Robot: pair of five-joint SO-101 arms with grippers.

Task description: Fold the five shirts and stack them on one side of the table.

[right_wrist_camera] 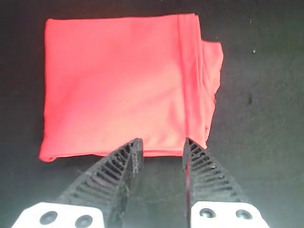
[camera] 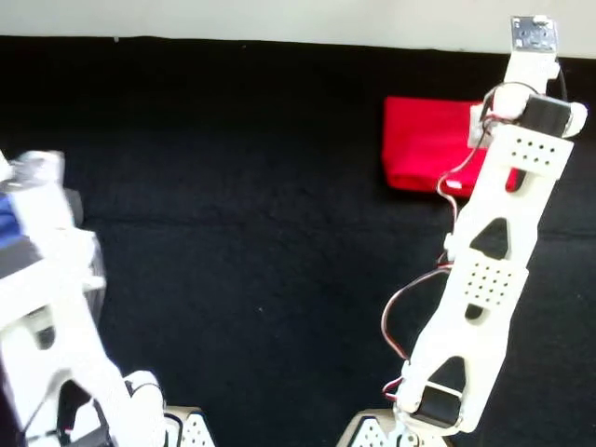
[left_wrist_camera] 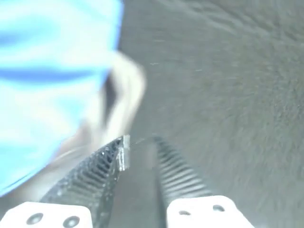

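Black cloth covers the table (camera: 261,233) from edge to edge, with a strip of pale wall (camera: 279,19) along its far side. At the left edge of the high view stands the left arm (camera: 56,307), white and raised off the surface. Its wrist view shows the left gripper (left_wrist_camera: 140,145) with its ribbed fingers (left_wrist_camera: 95,175) parted by a narrow gap. Nothing lies between them, and bare black table shows through the gap. Close beside that gripper is a blue cloth (left_wrist_camera: 52,71), heavily blurred. Whether it touches the fingers cannot be told.

Toward the right, the right arm (camera: 494,270) stretches from the near edge to the far right part of the table. There a red shirt (camera: 424,140) lies folded into a flat, roughly square packet, partly hidden under the arm's upper end. In the right wrist view the red shirt (right_wrist_camera: 118,80) has smooth faces and layered folds along one side. The right gripper (right_wrist_camera: 162,147) hangs above the shirt's edge, its two fingers (right_wrist_camera: 118,166) spread apart and holding nothing.
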